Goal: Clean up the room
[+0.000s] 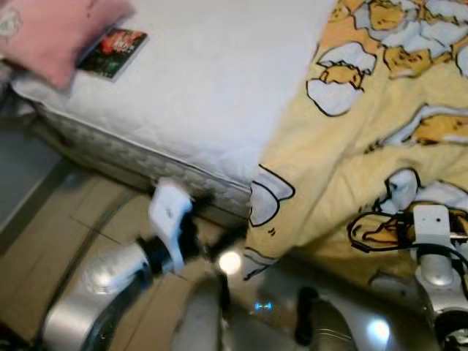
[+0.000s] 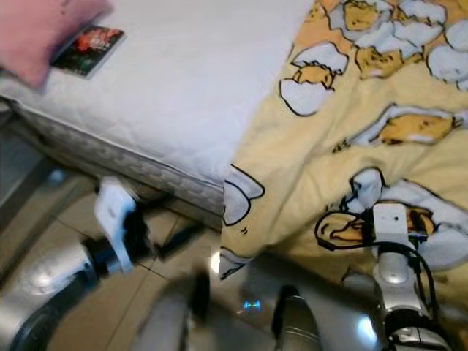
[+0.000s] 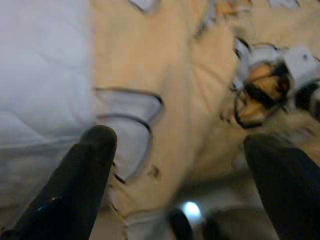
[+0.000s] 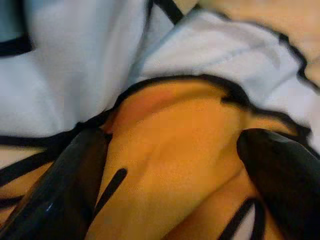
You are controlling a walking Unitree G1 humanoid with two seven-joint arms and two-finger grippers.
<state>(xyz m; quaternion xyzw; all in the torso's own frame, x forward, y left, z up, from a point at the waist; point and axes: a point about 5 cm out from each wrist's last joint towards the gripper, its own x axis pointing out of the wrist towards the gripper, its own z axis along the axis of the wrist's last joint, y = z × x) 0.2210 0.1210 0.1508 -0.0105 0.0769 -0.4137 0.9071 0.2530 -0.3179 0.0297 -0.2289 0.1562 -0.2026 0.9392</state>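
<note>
White quilted mattress (image 1: 212,80), yellow cartoon-print blanket (image 1: 380,131) draped over its corner, small dark book (image 1: 112,53), pink pillow (image 1: 51,33)

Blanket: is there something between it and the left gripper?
Nothing visible. The left gripper, fingers open, faces the yellow blanket hanging over the mattress corner, with only open air between them.

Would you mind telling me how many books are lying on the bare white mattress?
1: a dark-covered book lies near the mattress's far left corner, partly under a pink pillow. More could be hidden beneath the yellow blanket.
</note>
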